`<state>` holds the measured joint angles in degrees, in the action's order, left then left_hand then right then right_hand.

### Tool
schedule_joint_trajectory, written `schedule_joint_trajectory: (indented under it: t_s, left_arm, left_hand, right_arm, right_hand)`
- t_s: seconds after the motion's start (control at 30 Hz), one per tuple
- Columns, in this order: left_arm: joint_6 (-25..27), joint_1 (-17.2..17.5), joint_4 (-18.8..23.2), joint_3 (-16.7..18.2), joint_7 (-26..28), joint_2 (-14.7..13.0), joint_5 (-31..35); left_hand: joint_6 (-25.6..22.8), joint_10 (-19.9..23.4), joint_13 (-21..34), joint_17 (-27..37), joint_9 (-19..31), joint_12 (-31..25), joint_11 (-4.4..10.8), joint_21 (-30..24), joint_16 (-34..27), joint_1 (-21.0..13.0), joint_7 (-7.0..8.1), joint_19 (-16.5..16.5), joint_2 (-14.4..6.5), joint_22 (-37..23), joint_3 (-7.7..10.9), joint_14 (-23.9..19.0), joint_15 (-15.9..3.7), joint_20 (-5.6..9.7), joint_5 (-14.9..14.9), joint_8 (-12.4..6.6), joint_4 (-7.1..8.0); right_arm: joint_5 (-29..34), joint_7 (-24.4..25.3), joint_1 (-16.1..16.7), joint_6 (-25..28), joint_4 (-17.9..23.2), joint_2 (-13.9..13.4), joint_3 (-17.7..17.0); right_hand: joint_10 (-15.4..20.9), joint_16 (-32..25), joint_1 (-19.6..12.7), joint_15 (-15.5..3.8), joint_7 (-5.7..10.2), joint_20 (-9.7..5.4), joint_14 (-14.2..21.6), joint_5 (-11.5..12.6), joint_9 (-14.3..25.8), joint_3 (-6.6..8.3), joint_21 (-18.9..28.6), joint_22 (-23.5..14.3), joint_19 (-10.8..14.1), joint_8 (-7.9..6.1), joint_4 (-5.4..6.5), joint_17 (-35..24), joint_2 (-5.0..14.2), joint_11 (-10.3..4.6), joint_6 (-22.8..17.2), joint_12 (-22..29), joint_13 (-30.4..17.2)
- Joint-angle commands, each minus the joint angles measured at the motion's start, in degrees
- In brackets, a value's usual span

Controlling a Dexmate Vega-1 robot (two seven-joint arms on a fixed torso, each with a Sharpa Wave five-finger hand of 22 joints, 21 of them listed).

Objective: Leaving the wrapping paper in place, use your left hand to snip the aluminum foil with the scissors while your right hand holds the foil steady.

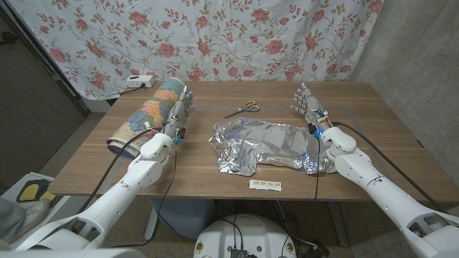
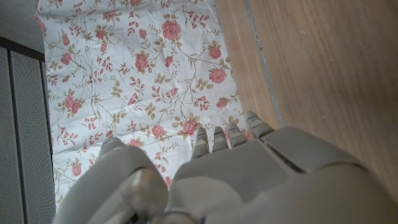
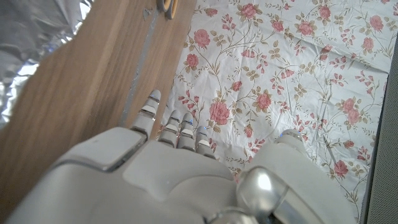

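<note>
Silver crinkled aluminum foil [image 1: 269, 145], orange-handled scissors [image 1: 244, 108], pastel floral wrapping paper [image 1: 147, 113], rose-patterned white curtain [image 1: 215, 36], brown wooden table [image 1: 373, 129].

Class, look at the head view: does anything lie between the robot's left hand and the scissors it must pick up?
Nothing visible does: bare table separates the left hand from the scissors.

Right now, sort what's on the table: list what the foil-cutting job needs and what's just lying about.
For the job:
aluminum foil, crumpled at table centre
scissors, beyond the foil
left hand, empty
right hand, empty

Lying about:
wrapping paper, to stay put
small white strip at the near edge
</note>
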<state>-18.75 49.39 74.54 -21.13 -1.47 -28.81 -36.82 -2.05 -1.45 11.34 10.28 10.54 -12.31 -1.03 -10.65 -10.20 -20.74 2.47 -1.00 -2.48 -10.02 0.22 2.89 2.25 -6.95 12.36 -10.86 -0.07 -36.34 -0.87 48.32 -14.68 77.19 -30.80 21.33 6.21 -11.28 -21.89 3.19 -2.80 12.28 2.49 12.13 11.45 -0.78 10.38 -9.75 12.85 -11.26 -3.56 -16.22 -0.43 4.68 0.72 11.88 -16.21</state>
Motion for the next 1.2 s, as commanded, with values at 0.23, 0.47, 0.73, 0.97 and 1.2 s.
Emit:
schedule_joint_trajectory:
  t_s: [0.23, 0.47, 0.73, 0.97, 1.2]
  left_arm:
    - [-1.39, 2.93, 3.96, 0.59, 4.05, -0.63, 2.09]
    - [-1.68, 2.69, 4.84, -0.28, 4.45, -0.14, 3.32]
    - [-1.79, 3.58, 5.74, -0.72, 5.26, 0.44, 3.65]
    - [-1.0, 4.46, 6.4, -0.72, 6.55, 0.02, 4.25]
    - [-0.32, 5.7, 8.19, -0.6, 7.5, -0.32, 4.23]
  left_hand:
    - [-0.08, -0.43, 0.15, 0.1, 0.11, -0.14, 0.06, -0.32, -0.39, -0.71, 0.21, 0.4, -0.06, -0.15, 0.05, 0.74, -0.07, 0.12, 0.19, -0.24, -0.49]
    - [-0.17, -0.3, 0.15, 0.1, 0.11, -0.19, -0.09, -0.34, -0.41, -0.72, 0.2, 0.41, -0.09, -0.15, 0.04, 0.74, -0.02, 0.15, 0.16, -0.26, -0.53]
    - [-0.25, -0.21, 0.15, 0.1, 0.11, -0.22, 0.04, -0.37, -0.43, -0.77, 0.18, 0.4, -0.15, -0.15, 0.04, 0.76, -0.04, 0.19, 0.11, -0.28, -0.59]
    - [-0.33, -0.17, 0.15, 0.1, 0.11, -0.23, -0.02, -0.37, -0.42, -0.8, 0.18, 0.43, -0.2, -0.15, 0.04, 0.82, -0.05, 0.2, 0.08, -0.3, -0.63]
    - [-0.25, -0.17, 0.14, 0.1, 0.11, -0.22, 0.03, -0.39, -0.39, -0.84, 0.14, 0.43, -0.26, -0.15, 0.04, 0.94, -0.01, 0.26, 0.06, -0.25, -0.68]
  right_arm:
    - [2.95, -0.41, -0.77, -0.66, 0.84, -2.05, 0.62]
    - [5.02, -1.73, -1.35, -0.91, 0.92, -4.13, 1.1]
    - [7.46, -1.69, -1.57, -0.03, 2.52, -6.51, 1.45]
    - [9.27, -2.37, -2.02, 1.47, 3.96, -8.28, 2.21]
    - [11.68, -2.59, -3.3, 2.29, 4.41, -9.07, 3.26]
  right_hand:
    - [0.7, -0.52, -1.01, 0.3, -0.42, -0.01, -0.08, 0.15, -0.03, 0.21, 0.27, -0.27, -0.16, -0.46, -0.64, 0.24, 0.39, -0.39, -0.11, 0.3, 0.06]
    - [0.74, -0.43, -1.28, 0.38, -0.39, 0.0, -0.38, 0.15, -0.06, 0.34, 0.25, -0.26, -0.3, -0.46, -0.77, 0.35, 0.55, -0.44, -0.12, 0.27, 0.17]
    - [0.78, -0.39, -1.87, 0.27, -0.31, 0.0, -0.63, 0.15, -0.11, 0.63, 0.2, -0.24, -0.6, -0.44, -1.04, 0.54, 0.91, -0.61, -0.08, 0.22, 0.39]
    - [2.7, -0.4, -3.04, -0.59, 0.59, -0.03, -0.95, 0.05, -0.19, 1.07, 0.23, -0.23, -0.98, -0.28, -1.68, 1.01, 1.29, -1.43, 0.4, 0.8, 0.76]
    - [2.55, -0.44, -3.71, -0.63, 0.7, -0.05, -1.01, 0.0, -0.22, 1.35, 0.24, -0.21, -1.13, -0.29, -2.03, 1.23, 1.55, -2.24, 0.49, 0.64, 0.94]
